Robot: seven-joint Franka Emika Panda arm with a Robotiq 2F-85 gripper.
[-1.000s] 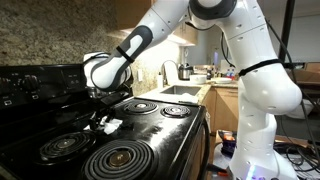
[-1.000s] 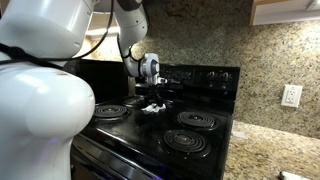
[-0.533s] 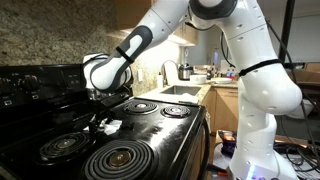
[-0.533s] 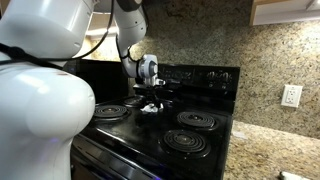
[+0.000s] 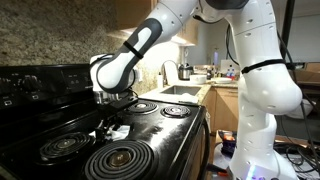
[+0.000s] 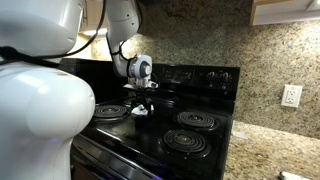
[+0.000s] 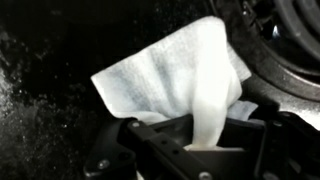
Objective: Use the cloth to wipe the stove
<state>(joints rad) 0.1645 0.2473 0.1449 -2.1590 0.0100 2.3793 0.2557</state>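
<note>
Cloth [image 5: 114, 129] first: in an exterior view we see it as a small white wad on the black stove [image 5: 160, 128], sitting on the glossy strip between the burners [image 5: 120, 160], roughly mid-stovetop. The hand [image 5: 108, 119] points straight down onto it, closed in on the fabric, with the arm [image 5: 150, 40] arching over from the counter side.

In an exterior view again, the cloth [image 6: 143, 111] shows up as a pale lump right under the hand [image 6: 141, 104], touching the stove [image 6: 165, 128] top near the burners [image 6: 110, 111]. There's a granite backsplash [image 6: 260, 60] behind and a wall outlet [image 6: 291, 96] off to the side.

Wrist view is where we get the good look. The cloth [image 7: 175, 80] fans out across the dark stove [image 7: 50, 100] surface, and one end is pinched tight in the hand [image 7: 207, 140], so it's definitely gripping the fabric. One of the burners [image 7: 290, 45] sits just beside the cloth.
</note>
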